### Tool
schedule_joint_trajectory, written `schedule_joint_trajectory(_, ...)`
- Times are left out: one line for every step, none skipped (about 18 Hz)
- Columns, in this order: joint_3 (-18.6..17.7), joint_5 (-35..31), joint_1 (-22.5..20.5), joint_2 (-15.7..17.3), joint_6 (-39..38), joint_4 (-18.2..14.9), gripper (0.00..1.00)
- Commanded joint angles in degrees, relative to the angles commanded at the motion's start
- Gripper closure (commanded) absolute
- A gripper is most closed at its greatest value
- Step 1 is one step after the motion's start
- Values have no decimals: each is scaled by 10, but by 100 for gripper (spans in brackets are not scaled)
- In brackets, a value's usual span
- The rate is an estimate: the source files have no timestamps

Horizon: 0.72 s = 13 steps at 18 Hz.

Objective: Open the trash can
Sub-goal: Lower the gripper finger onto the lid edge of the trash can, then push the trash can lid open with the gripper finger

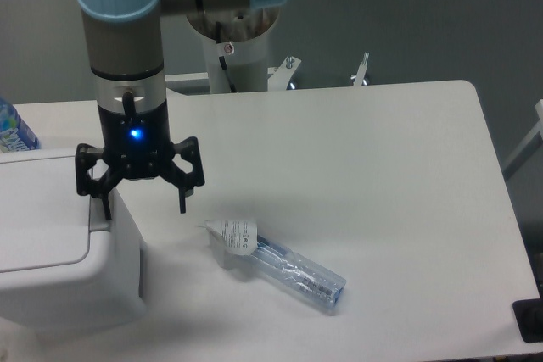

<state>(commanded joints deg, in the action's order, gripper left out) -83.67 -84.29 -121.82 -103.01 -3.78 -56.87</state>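
The white boxy trash can [59, 252] stands at the left edge of the table, its flat inset lid down. A small grey push-button tab [99, 226] sits at the lid's right rim. My gripper [144, 207] hangs from above with its black fingers spread open. The left fingertip [108, 209] is right over the tab at the bin's right edge; whether it touches is unclear. The right fingertip [182, 203] hangs past the bin's side over the table. Nothing is between the fingers.
A clear plastic-wrapped packet [276, 262] with a white label lies on the white table [365, 175] right of the bin. A water bottle [13, 129] stands behind the bin at far left. The arm's base [233, 48] is at the table's back edge.
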Motion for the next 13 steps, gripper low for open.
schedule_joint_trajectory(0, 0, 0, 0, 0, 0, 0)
schedule_joint_trajectory(0, 0, 0, 0, 0, 0, 0)
schedule_joint_trajectory(0, 0, 1, -1, 0, 0, 0)
schedule_joint_trajectory(0, 0, 0, -2, 0, 0, 0)
schedule_joint_trajectory(0, -1, 0, -2, 0, 0, 0)
schedule_joint_trajectory(0, 0, 0, -3, 0, 0, 0)
schedule_joint_trajectory(1, -1, 1, -3, 0, 0, 0)
schedule_joint_trajectory(1, -1, 1, -4, 0, 0, 0)
schedule_joint_trajectory(1, 0, 0, -4, 0, 0, 0)
schedule_joint_trajectory(1, -1, 0, -4, 0, 0, 0)
schedule_joint_trajectory(1, 0, 0, -4, 0, 0, 0)
schedule_joint_trajectory(3, 0, 1, -4, 0, 0, 0)
schedule_joint_trajectory(8, 0, 0, -3, 0, 0, 0)
